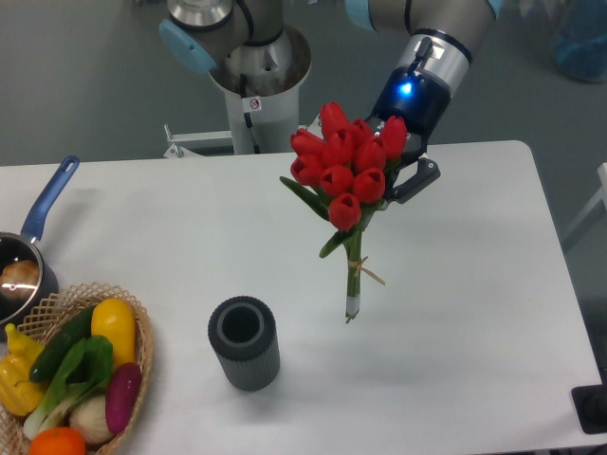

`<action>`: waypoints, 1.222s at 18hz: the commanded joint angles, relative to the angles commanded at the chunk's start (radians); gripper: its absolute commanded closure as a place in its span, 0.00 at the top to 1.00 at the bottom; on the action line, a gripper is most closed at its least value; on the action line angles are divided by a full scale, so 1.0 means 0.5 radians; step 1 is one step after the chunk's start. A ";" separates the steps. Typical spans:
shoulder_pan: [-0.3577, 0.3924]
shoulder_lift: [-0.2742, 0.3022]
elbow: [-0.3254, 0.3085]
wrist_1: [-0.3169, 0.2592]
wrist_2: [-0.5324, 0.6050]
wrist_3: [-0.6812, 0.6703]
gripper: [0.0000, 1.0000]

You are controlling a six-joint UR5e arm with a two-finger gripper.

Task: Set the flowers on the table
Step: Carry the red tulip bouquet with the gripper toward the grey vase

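A bunch of red tulips, the flowers (343, 171), hangs nearly upright over the middle of the white table (474, 284). Their green stems point down and are tied with tan string. The stem ends reach down toward the table top; whether they touch it I cannot tell. My gripper (394, 185) comes in from the upper right, right behind the red heads, and is shut on the bunch. The blooms hide most of its fingers; one dark finger (420, 178) shows at the right.
A dark grey ribbed vase (244, 343) stands upright left of and nearer than the stems. A wicker basket (142, 332) of vegetables sits at the front left corner, with a blue-handled pot (19, 275) behind it. The robot base (256, 76) stands beyond the far edge.
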 joint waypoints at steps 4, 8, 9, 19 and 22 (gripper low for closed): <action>-0.006 0.025 0.003 -0.003 0.025 -0.006 0.38; -0.015 0.058 -0.003 -0.003 0.153 -0.015 0.38; -0.018 0.077 0.000 -0.006 0.241 -0.018 0.38; -0.199 0.150 0.080 -0.147 0.960 -0.006 0.39; -0.227 0.153 0.080 -0.147 1.119 0.003 0.39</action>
